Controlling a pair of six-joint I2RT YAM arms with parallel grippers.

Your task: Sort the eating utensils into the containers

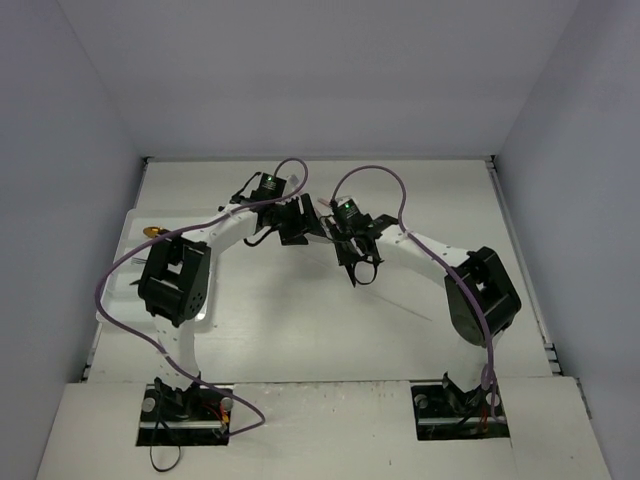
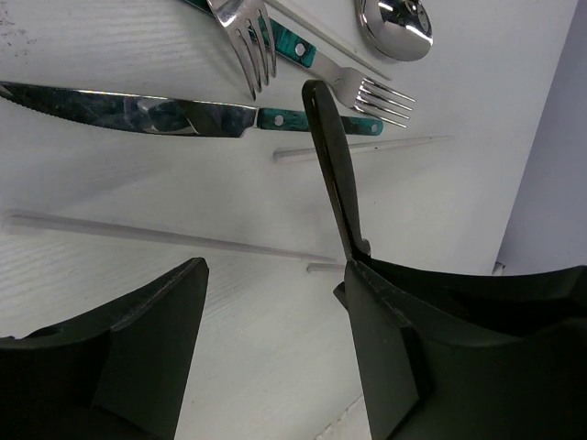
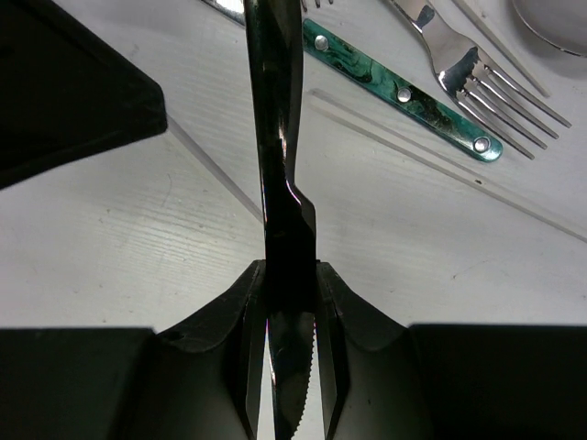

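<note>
I am holding the black knife (image 3: 275, 137) clenched in the right pincer (image 3: 292, 284). Its serrated blade is sitting between the fingers and its handle is pointing to 12 o'clock above the desk (image 1: 300, 330). The left pincer (image 2: 272, 275) is hanging released with nothing between its fingers, and the black knife is rising just beside its 3 o'clock finger. Below it are lying a green-handled knife (image 2: 128, 110), a fork (image 2: 248, 41), a second fork (image 2: 381, 99), a spoon (image 2: 394, 27) and sticks (image 2: 165, 234), near the desk's edge at a wall (image 2: 559, 137). The tray (image 1: 128, 222) is sitting at 9 o'clock, partly under the left arm (image 1: 175, 280). Bare desk is showing at 6 o'clock between the arms.
</note>
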